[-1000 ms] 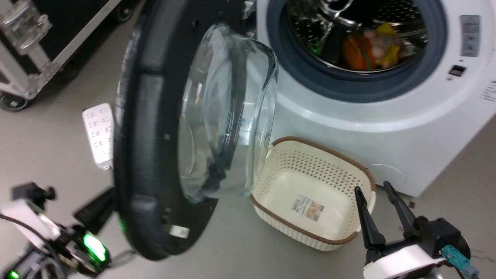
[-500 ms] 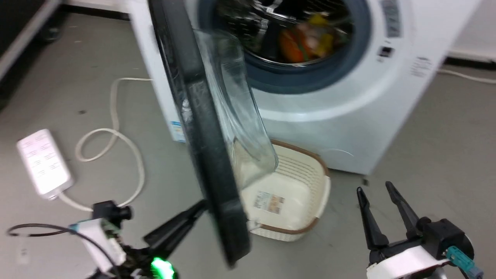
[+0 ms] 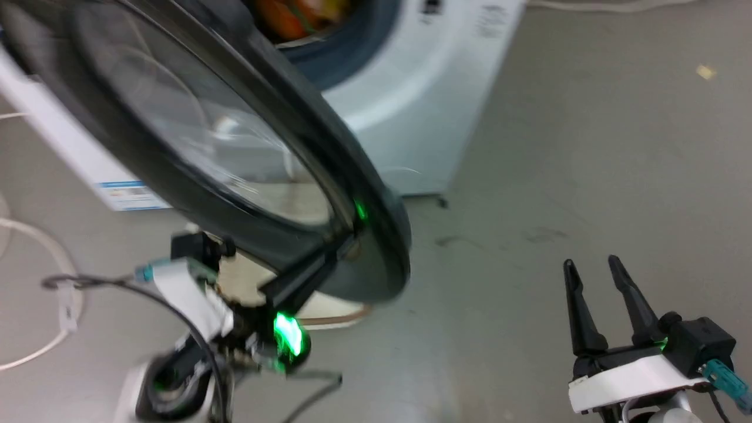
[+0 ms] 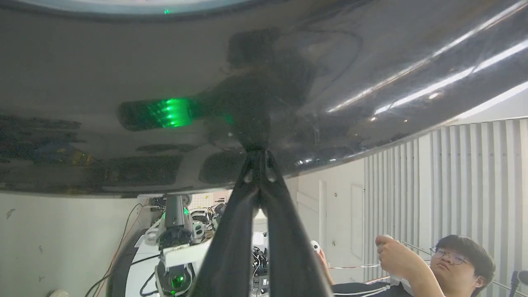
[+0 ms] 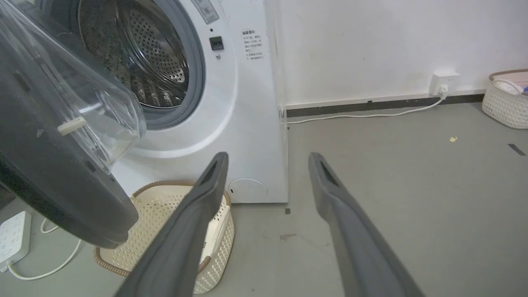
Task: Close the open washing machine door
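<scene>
The washing machine door [image 3: 194, 135], round and glossy black, stands partly open with its outer face toward my head camera. In the right wrist view the door [image 5: 49, 185] shows its bulging glass bowl [image 5: 86, 95] facing the drum. My left gripper [image 3: 343, 244] is shut, and its joined tips [image 4: 258, 156] press on the door's glossy outer face near the lower rim. The white washing machine [image 3: 405, 117] stands behind the door, its steel drum [image 5: 140, 53] uncovered. My right gripper [image 3: 590, 262] hangs open over bare floor to the right, holding nothing; it also shows in its own wrist view [image 5: 268, 156].
A cream perforated basket [image 5: 165, 206] sits on the floor under the door, in front of the washer. A white power strip [image 5: 14, 231] and cable [image 3: 35, 247] lie at the left. A person [image 4: 453, 260] sits behind me. Another basket [image 5: 507, 99] stands by the far wall.
The head camera has swung, so the whole picture shifted. The door has swung from wide open toward the washer, with my left gripper against its outer face. The right gripper stays open.
</scene>
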{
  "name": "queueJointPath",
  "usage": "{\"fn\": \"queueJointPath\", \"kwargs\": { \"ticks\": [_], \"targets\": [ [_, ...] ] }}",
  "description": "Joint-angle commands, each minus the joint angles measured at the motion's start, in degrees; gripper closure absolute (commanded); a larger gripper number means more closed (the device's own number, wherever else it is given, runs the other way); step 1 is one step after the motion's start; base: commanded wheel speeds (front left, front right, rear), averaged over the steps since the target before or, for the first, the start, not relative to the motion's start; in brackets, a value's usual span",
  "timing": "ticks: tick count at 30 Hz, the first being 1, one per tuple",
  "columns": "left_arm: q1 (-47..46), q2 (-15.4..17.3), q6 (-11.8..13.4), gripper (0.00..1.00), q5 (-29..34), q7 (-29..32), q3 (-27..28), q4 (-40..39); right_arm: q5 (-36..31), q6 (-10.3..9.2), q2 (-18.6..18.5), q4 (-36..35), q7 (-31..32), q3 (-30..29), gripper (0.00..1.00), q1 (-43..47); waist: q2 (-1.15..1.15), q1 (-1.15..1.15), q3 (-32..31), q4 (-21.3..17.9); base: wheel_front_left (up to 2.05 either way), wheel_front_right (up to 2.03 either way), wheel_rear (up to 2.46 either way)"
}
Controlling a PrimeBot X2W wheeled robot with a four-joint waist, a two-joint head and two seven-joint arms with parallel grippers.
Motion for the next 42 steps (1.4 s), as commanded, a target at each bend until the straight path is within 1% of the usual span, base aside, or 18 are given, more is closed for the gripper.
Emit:
{"fn": "queueJointPath", "kwargs": {
  "ticks": [1,5,10,15,19,23,29,33,36,37,38,40,42],
  "targets": [
    [-2.35,-0.03,-0.23,1.0,0.47,-1.13,-0.08,0.7,0.7,0.05,0.02,-0.44,-0.18,0.21,0.0,-0.76,-0.01,-0.01,4.43,-5.99,0.0,0.0,0.0],
    [-9.11,-0.03,0.24,1.0,1.74,-5.88,0.22,4.02,2.4,0.05,0.02,-0.59,-0.18,1.09,0.0,-1.01,-0.01,-0.01,6.35,-10.34,0.0,0.0,0.0],
    [-16.92,0.11,0.48,1.0,4.19,-10.31,1.37,8.94,4.27,0.05,0.02,-0.64,-0.18,1.99,0.0,-1.02,-0.01,-0.01,8.12,-14.46,0.0,0.0,0.0],
    [-24.16,0.33,0.65,1.0,6.85,-16.1,3.92,15.39,5.3,0.05,0.02,-0.7,-0.18,2.65,0.0,-0.64,-0.01,-0.01,9.09,-16.63,0.0,0.0,0.0],
    [-28.95,0.7,-0.43,1.0,8.45,-19.79,5.71,20.89,5.64,0.05,0.02,-0.68,-0.18,3.26,0.0,-0.78,-0.01,-0.01,9.45,-17.41,0.0,0.0,0.0],
    [-31.88,0.68,-2.25,1.0,9.09,-21.93,6.63,25.35,5.81,0.05,0.02,-0.76,-0.18,3.05,0.0,-1.07,-0.01,-0.01,9.15,-16.99,0.0,0.0,0.0],
    [-30.41,0.43,-5.34,1.0,9.1,-20.99,5.16,28.34,4.77,0.05,0.02,-0.81,-0.18,2.4,0.0,-0.93,-0.01,-0.01,6.55,-13.66,0.0,0.0,0.0],
    [-25.34,0.28,-6.69,1.0,10.81,-20.61,2.84,25.73,3.2,0.05,0.02,-0.83,-0.18,1.85,0.0,-0.67,-0.01,-0.01,3.57,-10.28,0.0,0.0,0.0],
    [-19.7,0.63,-6.98,1.0,15.45,-23.25,1.13,20.42,2.02,0.05,0.02,-0.99,-0.18,1.48,0.0,-0.41,-0.01,-0.01,1.2,-7.48,0.0,0.0,0.0],
    [-17.7,0.97,-7.0,0.56,17.52,-24.27,0.22,17.45,1.65,0.05,0.02,-1.05,-0.18,1.24,0.0,-0.3,-0.01,-0.01,0.43,-6.38,0.0,0.0,0.0],
    [-15.54,1.46,-7.01,0.0,19.58,-24.85,-1.24,13.95,1.29,0.05,0.02,-1.11,-0.18,0.88,0.0,-0.16,-0.01,-0.01,-0.38,-5.11,0.0,0.0,0.0],
    [-10.54,2.8,-7.02,0.0,23.21,-26.82,-3.58,8.08,0.64,0.05,0.02,-1.11,-0.18,0.26,0.0,0.16,-0.01,-0.01,-1.82,-2.76,0.0,0.0,0.0],
    [-6.23,5.46,-7.02,0.0,28.37,-30.45,-5.81,3.4,0.08,0.05,0.02,-1.14,-0.18,-0.13,0.0,0.42,-0.01,-0.01,-2.93,-0.5,0.0,0.0,0.0]
  ]
}}
